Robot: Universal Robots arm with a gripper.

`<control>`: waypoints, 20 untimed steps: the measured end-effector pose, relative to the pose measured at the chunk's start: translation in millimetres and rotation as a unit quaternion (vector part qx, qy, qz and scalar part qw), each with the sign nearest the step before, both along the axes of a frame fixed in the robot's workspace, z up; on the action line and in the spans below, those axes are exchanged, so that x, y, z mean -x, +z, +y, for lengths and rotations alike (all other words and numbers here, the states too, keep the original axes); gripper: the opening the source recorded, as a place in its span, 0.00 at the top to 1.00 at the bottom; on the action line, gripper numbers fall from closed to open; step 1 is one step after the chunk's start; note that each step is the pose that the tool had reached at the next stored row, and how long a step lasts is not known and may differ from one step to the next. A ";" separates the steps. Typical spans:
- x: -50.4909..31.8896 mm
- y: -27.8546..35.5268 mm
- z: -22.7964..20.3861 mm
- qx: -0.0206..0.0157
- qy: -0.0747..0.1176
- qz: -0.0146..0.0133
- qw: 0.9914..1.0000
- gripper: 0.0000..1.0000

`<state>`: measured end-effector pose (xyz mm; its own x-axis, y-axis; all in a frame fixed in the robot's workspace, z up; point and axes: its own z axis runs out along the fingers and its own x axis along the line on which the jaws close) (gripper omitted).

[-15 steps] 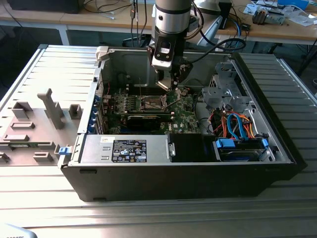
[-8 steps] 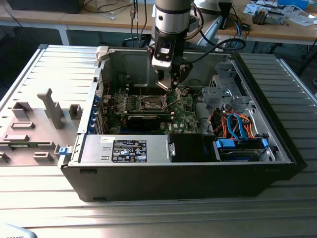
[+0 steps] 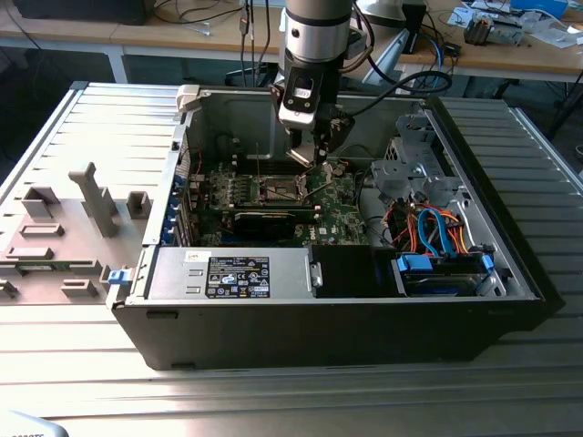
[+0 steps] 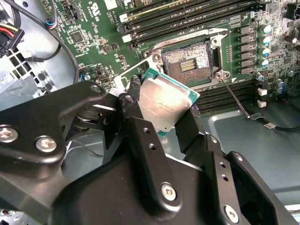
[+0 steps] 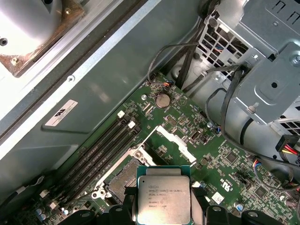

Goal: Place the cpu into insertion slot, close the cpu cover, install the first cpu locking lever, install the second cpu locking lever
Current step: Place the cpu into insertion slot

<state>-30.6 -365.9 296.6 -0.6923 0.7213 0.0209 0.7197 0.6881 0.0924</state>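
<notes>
Working the first step, we are gripping the small flat silver-topped cpu [image 4: 168,101] in the black gripper [image 4: 159,112], its fingers closed on it, by a corner of the dark silver-rimmed insertion slot [image 4: 190,63] amid the green motherboard [image 4: 93,28], judging it needs squaring.

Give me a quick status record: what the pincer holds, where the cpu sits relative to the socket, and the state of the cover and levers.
pincer: shut on the cpu, gripping it by opposite edges
cpu: metal top showing, held clear of the motherboard, close beside the socket, not seated
insertion slot: empty, contact field exposed
cpu cover: swung open
locking lever: one thin rod released, angled away from the socket corner
progress: cpu not yet placed
</notes>
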 end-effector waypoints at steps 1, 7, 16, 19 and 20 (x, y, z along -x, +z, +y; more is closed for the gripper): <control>0.0 0.0 0.0 0.000 0.000 0.000 1.000 0.46; 0.0 -0.1 0.0 0.000 -0.002 0.000 1.000 0.46; -0.2 -0.2 0.0 0.001 -0.002 0.000 1.000 0.46; -0.2 -0.3 0.0 0.001 -0.002 0.000 1.000 0.46; -0.2 -0.3 0.0 0.001 -0.002 0.000 1.000 0.46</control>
